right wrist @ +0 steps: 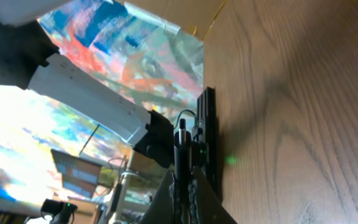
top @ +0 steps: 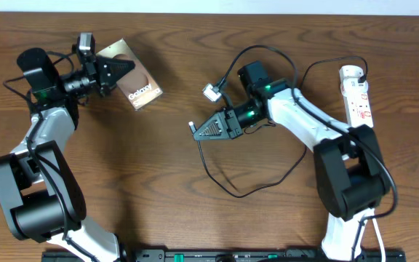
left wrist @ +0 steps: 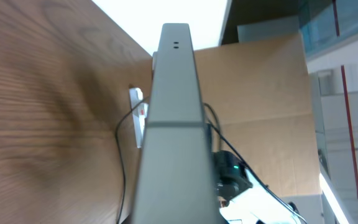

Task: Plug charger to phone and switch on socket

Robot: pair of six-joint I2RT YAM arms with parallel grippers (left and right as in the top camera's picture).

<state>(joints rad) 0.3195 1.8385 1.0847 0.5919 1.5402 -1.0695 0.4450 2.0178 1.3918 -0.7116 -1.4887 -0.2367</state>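
Note:
My left gripper (top: 124, 71) is shut on the phone (top: 142, 89), a silvery-brown slab with "Galaxy" lettering, held tilted at the far left. In the left wrist view the phone (left wrist: 173, 130) stands edge-on and hides the fingers. My right gripper (top: 199, 130) is shut on the charger's black plug (top: 193, 125) at mid-table, pointing left toward the phone, well apart from it. In the right wrist view the plug (right wrist: 181, 140) sticks out between the closed fingers (right wrist: 183, 186). The white socket strip (top: 356, 93) lies at the far right.
The black cable loops over the table (top: 233, 194) behind my right gripper. A small white camera sits on the right arm. The strip also shows far off in the left wrist view (left wrist: 137, 115). A black rail runs along the front edge (top: 217, 255).

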